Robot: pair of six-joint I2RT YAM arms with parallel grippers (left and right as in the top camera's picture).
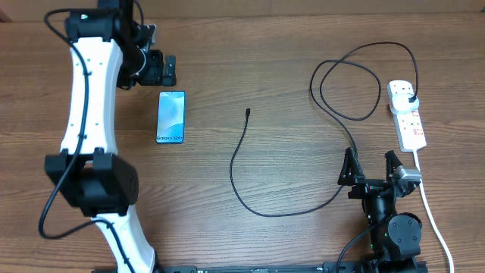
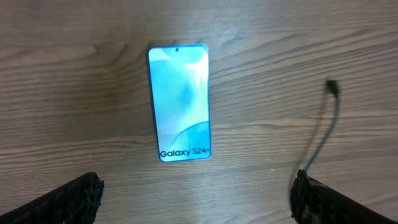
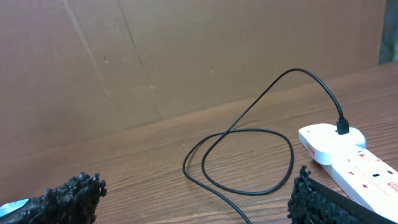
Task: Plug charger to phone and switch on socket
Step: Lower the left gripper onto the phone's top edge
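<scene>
- One phone [image 1: 170, 117] lies flat and screen-up on the left part of the counter [image 1: 288, 45], its "Galaxy S24" end toward the near side.
- There is bare wood on all four sides of the phone; nothing touches it.
- My left jaws hang just past the phone's far end and are spread wide, holding nothing. In the left wrist view the phone sits in the gap ahead of them.
- One charger [image 1: 236, 163] is on the counter. Its connector tip [image 1: 248, 113] rests to the right of the phone, well apart from it, with open wood between.
- From the tip the cable runs near, curves right, passes close by my right jaws, loops on the far side and ends in a black plug [image 1: 410, 96].
- One socket [image 1: 407, 114] lies at the right. The plug stands in its far outlet. I see red switches but cannot count them.
- Its thick white cord [image 1: 428, 201] trails toward the near edge, just right of my right jaws.
- My right jaws stand spread apart and empty, near-left of the socket.
</scene>
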